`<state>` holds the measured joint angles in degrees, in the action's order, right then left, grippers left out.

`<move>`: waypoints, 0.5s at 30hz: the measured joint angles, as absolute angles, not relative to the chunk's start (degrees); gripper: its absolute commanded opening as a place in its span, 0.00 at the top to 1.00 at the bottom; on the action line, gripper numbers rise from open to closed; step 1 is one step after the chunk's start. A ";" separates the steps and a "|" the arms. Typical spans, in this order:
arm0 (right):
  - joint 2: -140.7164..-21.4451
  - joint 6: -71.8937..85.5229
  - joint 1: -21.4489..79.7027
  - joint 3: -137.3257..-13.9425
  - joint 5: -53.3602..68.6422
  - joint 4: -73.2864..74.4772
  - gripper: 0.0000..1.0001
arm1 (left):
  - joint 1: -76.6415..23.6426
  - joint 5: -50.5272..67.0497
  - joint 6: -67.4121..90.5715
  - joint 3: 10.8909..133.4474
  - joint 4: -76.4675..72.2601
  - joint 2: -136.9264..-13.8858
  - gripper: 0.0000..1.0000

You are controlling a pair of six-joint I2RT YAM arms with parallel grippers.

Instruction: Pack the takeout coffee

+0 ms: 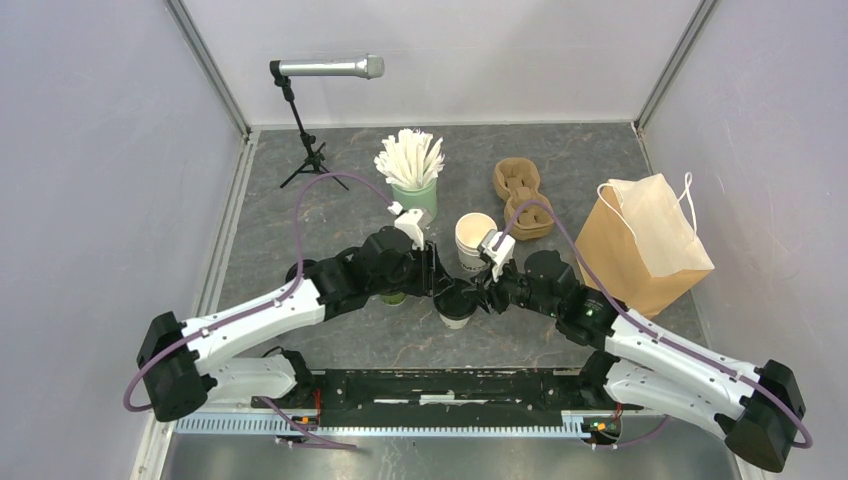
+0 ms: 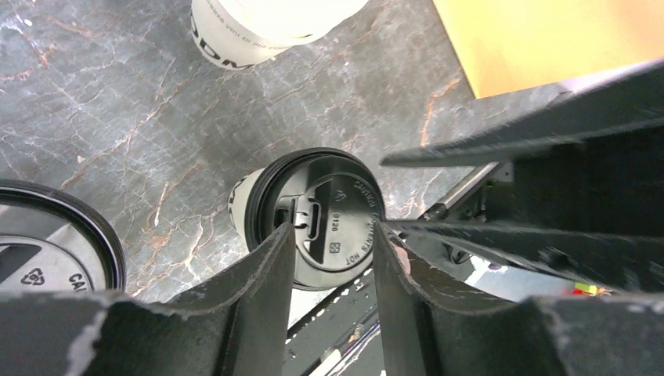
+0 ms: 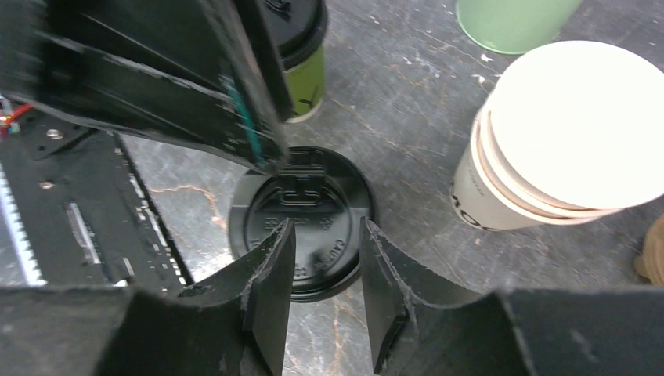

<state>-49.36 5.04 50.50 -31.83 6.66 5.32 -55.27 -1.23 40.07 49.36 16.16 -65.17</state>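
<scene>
Standing: two lidded cups (image 2: 321, 211).

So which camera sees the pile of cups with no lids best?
The right wrist view: the stack of lidless cups fills its corner, nested rims showing. The top view shows it small; the left wrist view catches only its cropped side.

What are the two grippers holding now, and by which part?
Nothing is held. Both the left gripper and the right gripper stand open above the black lid of the white cup.
</scene>
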 measured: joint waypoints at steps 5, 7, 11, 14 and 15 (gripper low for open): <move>-48.10 7.16 50.50 -30.83 10.07 3.92 0.62 | -55.27 -1.30 40.07 49.36 16.05 -69.14 0.57; -48.18 7.57 50.50 -30.50 10.61 3.66 0.62 | -55.27 -1.28 40.05 49.34 15.79 -70.13 0.58; -48.93 7.88 50.50 -29.98 10.92 3.27 0.62 | -55.27 -1.28 40.05 49.32 15.14 -70.94 0.58; -49.67 7.84 50.50 -29.34 10.85 2.81 0.62 | -55.27 -1.32 40.05 49.30 14.59 -71.16 0.58; -49.95 7.84 50.50 -28.99 10.70 2.61 0.63 | -55.27 -1.39 40.05 49.12 14.31 -71.26 0.58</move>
